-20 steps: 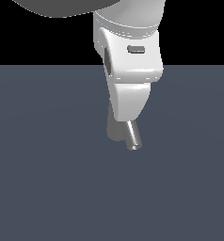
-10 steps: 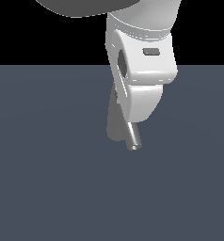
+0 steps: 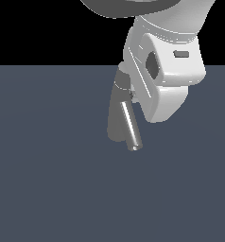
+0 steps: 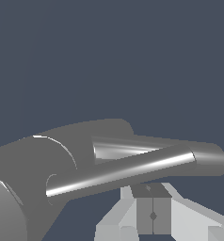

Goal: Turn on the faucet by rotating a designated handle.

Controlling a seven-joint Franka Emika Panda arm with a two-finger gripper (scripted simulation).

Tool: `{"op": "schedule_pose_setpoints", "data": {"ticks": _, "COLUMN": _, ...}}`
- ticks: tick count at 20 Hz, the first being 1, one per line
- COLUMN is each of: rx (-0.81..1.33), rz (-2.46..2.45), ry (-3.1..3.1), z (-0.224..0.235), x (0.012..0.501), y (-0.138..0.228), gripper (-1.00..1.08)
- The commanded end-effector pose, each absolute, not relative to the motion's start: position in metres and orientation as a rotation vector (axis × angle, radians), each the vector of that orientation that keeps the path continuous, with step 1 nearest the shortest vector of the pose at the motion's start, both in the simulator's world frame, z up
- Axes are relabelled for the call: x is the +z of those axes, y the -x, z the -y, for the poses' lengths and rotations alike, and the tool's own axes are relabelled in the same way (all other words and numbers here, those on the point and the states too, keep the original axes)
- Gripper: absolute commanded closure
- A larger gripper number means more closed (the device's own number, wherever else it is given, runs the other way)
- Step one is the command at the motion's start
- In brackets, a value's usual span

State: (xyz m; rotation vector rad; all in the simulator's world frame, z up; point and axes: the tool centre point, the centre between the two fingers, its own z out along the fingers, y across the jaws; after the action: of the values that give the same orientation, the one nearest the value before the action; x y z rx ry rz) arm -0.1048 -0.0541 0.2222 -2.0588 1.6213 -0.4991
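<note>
The faucet (image 3: 116,116) is a grey leaning column on the dark floor, with its shiny slanted spout (image 3: 131,125) pointing down toward the front. In the wrist view the faucet body (image 4: 62,150) fills one side, the thick spout (image 4: 205,160) lies behind, and the handle (image 4: 123,172), a thinner bright rod, crosses in front of it. My gripper (image 4: 153,187) is shut, its grey pads pressed together with nothing between them, the tips right against the handle's underside near its middle. In the exterior view the white hand (image 3: 164,85) hides most of the fingers, and the handle is out of sight behind the column.
A flat dark grey floor (image 3: 48,189) surrounds the faucet. The arm's large white links (image 3: 133,7) hang above the faucet at the top of the exterior view.
The white hand has shifted toward the exterior view's right, baring more of the faucet column. The spout's tip stays where it was.
</note>
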Motion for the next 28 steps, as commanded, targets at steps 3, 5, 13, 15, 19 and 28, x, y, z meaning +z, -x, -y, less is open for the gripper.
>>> {"op": "schedule_pose_setpoints", "data": {"ticks": 3, "rx": -0.500, "rz": -1.621, "ry": 2.059, "z": 0.061, "x": 0.222, "y": 0.103, "gripper": 1.08}}
{"op": "schedule_pose_setpoints", "data": {"ticks": 5, "rx": -0.501, "rz": -1.623, "ry": 2.058, "z": 0.065, "x": 0.223, "y": 0.101, "gripper": 1.08}}
{"op": "schedule_pose_setpoints", "data": {"ticks": 13, "rx": -0.503, "rz": -1.637, "ry": 2.052, "z": 0.082, "x": 0.229, "y": 0.089, "gripper": 1.08}}
{"op": "schedule_pose_setpoints", "data": {"ticks": 15, "rx": -0.503, "rz": -1.640, "ry": 2.051, "z": 0.086, "x": 0.230, "y": 0.086, "gripper": 1.08}}
{"op": "schedule_pose_setpoints", "data": {"ticks": 19, "rx": -0.505, "rz": -1.648, "ry": 2.048, "z": 0.096, "x": 0.234, "y": 0.079, "gripper": 1.08}}
{"op": "schedule_pose_setpoints", "data": {"ticks": 28, "rx": -0.508, "rz": -1.666, "ry": 2.040, "z": 0.120, "x": 0.241, "y": 0.063, "gripper": 1.08}}
